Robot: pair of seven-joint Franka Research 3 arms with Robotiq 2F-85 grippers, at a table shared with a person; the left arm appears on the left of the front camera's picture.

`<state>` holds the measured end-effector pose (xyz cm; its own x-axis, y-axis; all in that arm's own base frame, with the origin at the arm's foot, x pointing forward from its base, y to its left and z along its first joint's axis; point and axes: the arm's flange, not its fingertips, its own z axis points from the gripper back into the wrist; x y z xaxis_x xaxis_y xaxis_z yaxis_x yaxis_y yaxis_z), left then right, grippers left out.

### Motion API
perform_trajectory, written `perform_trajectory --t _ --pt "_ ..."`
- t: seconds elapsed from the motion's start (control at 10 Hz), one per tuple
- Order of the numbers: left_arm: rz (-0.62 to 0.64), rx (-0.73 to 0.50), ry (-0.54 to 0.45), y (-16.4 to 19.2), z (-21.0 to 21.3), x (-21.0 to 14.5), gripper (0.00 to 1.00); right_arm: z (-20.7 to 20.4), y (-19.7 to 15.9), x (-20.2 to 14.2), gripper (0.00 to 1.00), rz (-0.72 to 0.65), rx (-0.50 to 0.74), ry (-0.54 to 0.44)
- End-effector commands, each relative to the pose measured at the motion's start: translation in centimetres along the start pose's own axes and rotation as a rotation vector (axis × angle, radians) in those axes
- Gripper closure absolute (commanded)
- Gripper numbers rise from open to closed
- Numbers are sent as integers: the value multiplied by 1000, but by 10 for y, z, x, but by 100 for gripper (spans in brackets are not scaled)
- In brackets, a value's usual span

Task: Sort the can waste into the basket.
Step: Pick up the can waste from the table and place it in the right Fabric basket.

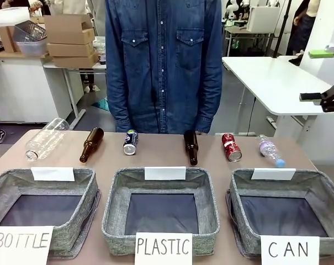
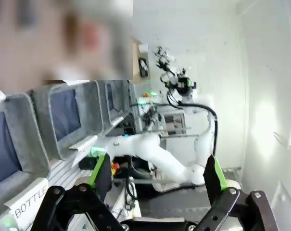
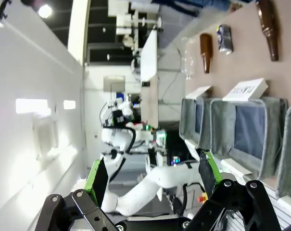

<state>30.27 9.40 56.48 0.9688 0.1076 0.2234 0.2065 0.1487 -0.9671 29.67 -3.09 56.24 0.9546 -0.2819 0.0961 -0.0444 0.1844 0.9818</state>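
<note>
Two cans lie on their sides along the table's far edge: a red can point(image 1: 231, 147) right of centre and a dark blue can point(image 1: 130, 142) point(image 3: 224, 38) left of centre. The grey fabric basket point(image 1: 321, 179) signed "CAN" stands at the near right, nothing in it. My left gripper point(image 2: 157, 173) hangs open off the table's side, nothing between its green-padded fingers point(image 2: 99, 168). The right gripper point(image 3: 152, 173) is likewise open and holds nothing, well away from the cans.
Baskets signed "BOTTLE" point(image 1: 6, 187) and "PLASTIC" point(image 1: 114, 193) stand left of the CAN one. Two brown bottles point(image 1: 91, 144) point(image 1: 191, 147), a large clear bottle point(image 1: 45, 138) and a small one point(image 1: 271, 150) lie among the cans. A person in a denim shirt point(image 1: 164, 61) stands at the far side.
</note>
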Motion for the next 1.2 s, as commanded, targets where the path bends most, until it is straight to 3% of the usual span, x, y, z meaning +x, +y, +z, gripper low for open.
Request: perform_trajectory --t 0.0,0.3,0.5,0.6,0.9,1.0,1.1 --pt "10 -109 81 15 -7 7 0 -1 2 1 0 32 38 26" --pt "21 -73 73 16 -11 3 0 -1 2 1 0 32 38 26" --pt "-17 184 171 13 -77 36 0 -1 2 1 0 32 38 26" --pt "-9 237 256 19 -109 53 0 -1 2 1 0 32 38 26" --pt "-24 493 294 54 -215 89 0 -1 2 1 0 32 38 26" --pt "-64 603 226 68 -244 96 0 -1 2 1 0 32 38 26" --pt "40 525 244 63 -241 108 0 -1 2 1 0 32 38 26"
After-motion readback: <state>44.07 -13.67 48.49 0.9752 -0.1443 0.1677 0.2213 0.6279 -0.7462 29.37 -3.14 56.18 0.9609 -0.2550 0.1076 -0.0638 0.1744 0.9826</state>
